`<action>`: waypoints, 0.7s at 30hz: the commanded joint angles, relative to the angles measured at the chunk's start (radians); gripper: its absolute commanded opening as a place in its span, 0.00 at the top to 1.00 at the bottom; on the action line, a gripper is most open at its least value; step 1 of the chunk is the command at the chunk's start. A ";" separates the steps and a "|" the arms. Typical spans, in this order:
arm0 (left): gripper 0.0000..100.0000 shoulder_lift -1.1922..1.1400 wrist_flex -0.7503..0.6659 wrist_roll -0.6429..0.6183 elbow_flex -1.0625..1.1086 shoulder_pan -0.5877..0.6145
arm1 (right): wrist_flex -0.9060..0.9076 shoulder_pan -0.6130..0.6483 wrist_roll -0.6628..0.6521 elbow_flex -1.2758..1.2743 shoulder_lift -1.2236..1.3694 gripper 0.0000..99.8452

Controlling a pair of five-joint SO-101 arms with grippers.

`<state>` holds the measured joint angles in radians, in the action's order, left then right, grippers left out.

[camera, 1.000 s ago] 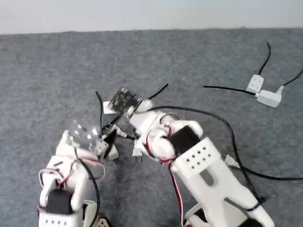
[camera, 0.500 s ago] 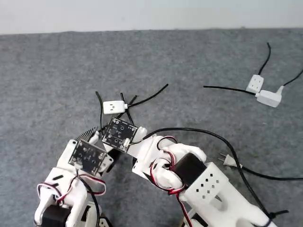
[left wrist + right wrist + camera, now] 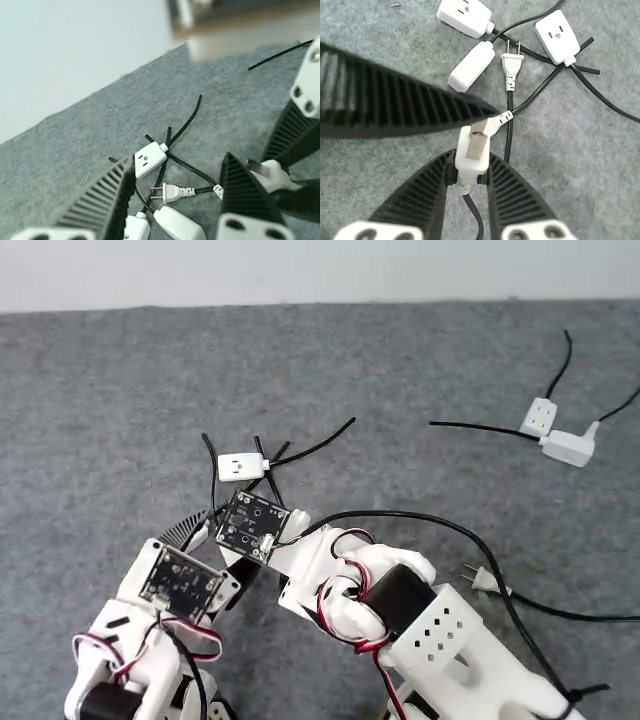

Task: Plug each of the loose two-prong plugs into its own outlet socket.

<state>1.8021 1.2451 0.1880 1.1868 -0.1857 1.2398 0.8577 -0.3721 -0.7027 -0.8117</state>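
High view: grey tabletop (image 3: 120, 390); centre socket (image 3: 241, 467) lying flat, cord end touching a fan of black cables (image 3: 310, 445). Left arm (image 3: 130, 640) and right arm (image 3: 420, 625) side by side, both wrists near centre socket. Stray plug (image 3: 480, 580) well apart from centre socket. Far socket (image 3: 538, 417) and far block (image 3: 568, 448) touching each other, farther from centre socket than stray plug. Left wrist view: left hand (image 3: 178, 165) with ribbed black fingers (image 3: 100, 205) wide apart, hovering near centre socket (image 3: 150, 159). Loose plug (image 3: 170, 191) just beside centre socket, not inserted. White block (image 3: 177, 225) near, on the far side of loose plug from centre socket; second socket (image 3: 135, 227) beside that block. Right hand (image 3: 272, 176) near, clamped on held plug (image 3: 264, 169). Right wrist view: right hand (image 3: 470, 162) closed tight on held plug (image 3: 471, 155), prong end toward centre socket (image 3: 557, 31) but apart from it. Loose plug (image 3: 511, 62) between centre socket and white block (image 3: 471, 66). Second socket (image 3: 465, 12) beside white block. One ribbed finger (image 3: 395, 107) of left hand crossing between held plug and white block.
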 commanded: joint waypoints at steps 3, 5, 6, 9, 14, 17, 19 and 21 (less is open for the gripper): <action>0.73 0.009 0.038 0.012 -0.093 -0.009 | 0.005 0.008 -0.009 0.008 -0.025 0.99; 0.73 0.009 0.054 0.011 -0.111 -0.011 | 0.004 0.008 -0.009 0.008 -0.025 0.99; 0.73 0.008 0.057 0.011 -0.114 -0.021 | 0.004 0.008 -0.009 0.008 -0.025 0.99; 0.73 0.006 0.060 0.011 -0.105 -0.100 | 0.004 0.008 -0.009 0.008 -0.025 0.99; 0.73 0.006 0.058 0.005 -0.101 -0.144 | 0.005 0.008 -0.009 0.005 -0.025 0.99; 0.73 0.006 0.058 0.005 -0.101 -0.147 | -0.027 0.010 -0.011 -0.034 -0.027 0.99; 0.73 0.006 0.058 0.005 -0.097 -0.146 | -0.035 0.010 -0.011 -0.041 -0.028 0.99; 0.73 0.006 0.058 0.005 -0.097 -0.144 | -0.028 0.012 -0.011 -0.041 -0.036 0.99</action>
<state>1.8021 1.3019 0.1880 1.1178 -0.3253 1.2275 0.8577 -0.3721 -0.7534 -0.8147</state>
